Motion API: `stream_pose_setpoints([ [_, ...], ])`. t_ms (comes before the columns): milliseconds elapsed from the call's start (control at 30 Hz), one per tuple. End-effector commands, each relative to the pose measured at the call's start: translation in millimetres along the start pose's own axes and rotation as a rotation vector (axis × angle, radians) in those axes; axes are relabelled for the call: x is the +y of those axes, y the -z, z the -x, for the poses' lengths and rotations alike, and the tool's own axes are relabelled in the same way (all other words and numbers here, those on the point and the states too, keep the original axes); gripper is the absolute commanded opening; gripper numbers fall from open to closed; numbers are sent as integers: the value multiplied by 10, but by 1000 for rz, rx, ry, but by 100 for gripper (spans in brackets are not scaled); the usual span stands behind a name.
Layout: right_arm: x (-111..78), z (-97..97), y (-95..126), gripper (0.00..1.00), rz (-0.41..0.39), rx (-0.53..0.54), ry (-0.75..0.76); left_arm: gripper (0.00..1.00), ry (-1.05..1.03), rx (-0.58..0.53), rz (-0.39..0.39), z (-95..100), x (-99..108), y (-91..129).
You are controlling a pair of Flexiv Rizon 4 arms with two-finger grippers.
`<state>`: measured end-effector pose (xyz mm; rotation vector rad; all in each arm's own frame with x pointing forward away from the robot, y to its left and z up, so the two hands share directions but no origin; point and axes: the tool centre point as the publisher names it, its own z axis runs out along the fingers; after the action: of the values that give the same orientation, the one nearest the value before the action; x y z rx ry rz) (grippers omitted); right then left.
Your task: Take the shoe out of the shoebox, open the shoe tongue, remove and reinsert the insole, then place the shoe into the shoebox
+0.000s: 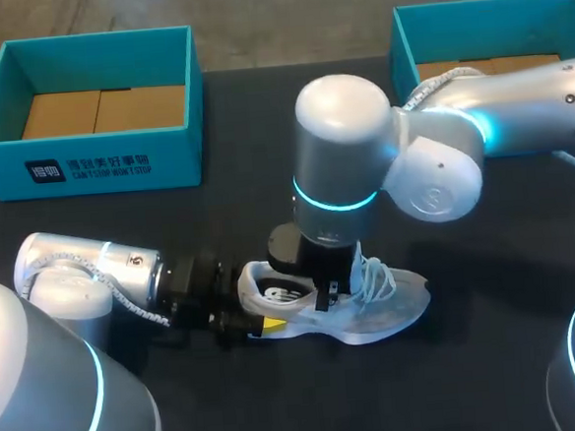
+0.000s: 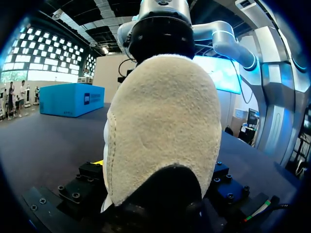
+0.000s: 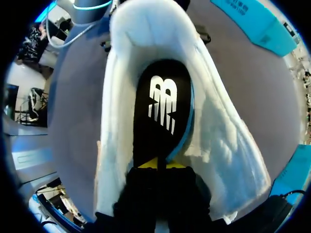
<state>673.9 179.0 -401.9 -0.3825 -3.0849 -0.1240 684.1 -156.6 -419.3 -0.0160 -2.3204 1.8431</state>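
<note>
A white shoe (image 1: pixel 393 307) lies on its sole on the black table, toe to the right. My left gripper (image 1: pixel 259 301) comes in from the left and its fingers stand wide on both sides of the heel. In the left wrist view the cream heel (image 2: pixel 165 126) fills the space between them and hides most of the fingers. My right gripper (image 1: pixel 328 294) points down into the shoe's mouth. In the right wrist view its yellow tips (image 3: pixel 158 165) are pinched together on the end of the black insole (image 3: pixel 163 107), which has a white logo and a blue edge.
A teal shoebox (image 1: pixel 87 165) with brown card inside stands at the back left. A second teal box (image 1: pixel 404 40) stands at the back right, behind my right arm. White laces (image 1: pixel 375 273) lie loose over the shoe's front.
</note>
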Motion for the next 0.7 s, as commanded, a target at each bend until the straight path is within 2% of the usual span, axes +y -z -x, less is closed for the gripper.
stream_pose_setpoints([
  [33, -142, -107, 245, 0, 82, -73, -2, 0, 1, -2, 0, 4, 19, -35],
  [200, -174, -100, 387, 0, 182, -128, 21, 0, 1, -2, 0, 4, 19, -35],
  [700, -321, 19, 521, 0, 460, -217, 55, 0, 1, -2, 0, 4, 19, -35],
])
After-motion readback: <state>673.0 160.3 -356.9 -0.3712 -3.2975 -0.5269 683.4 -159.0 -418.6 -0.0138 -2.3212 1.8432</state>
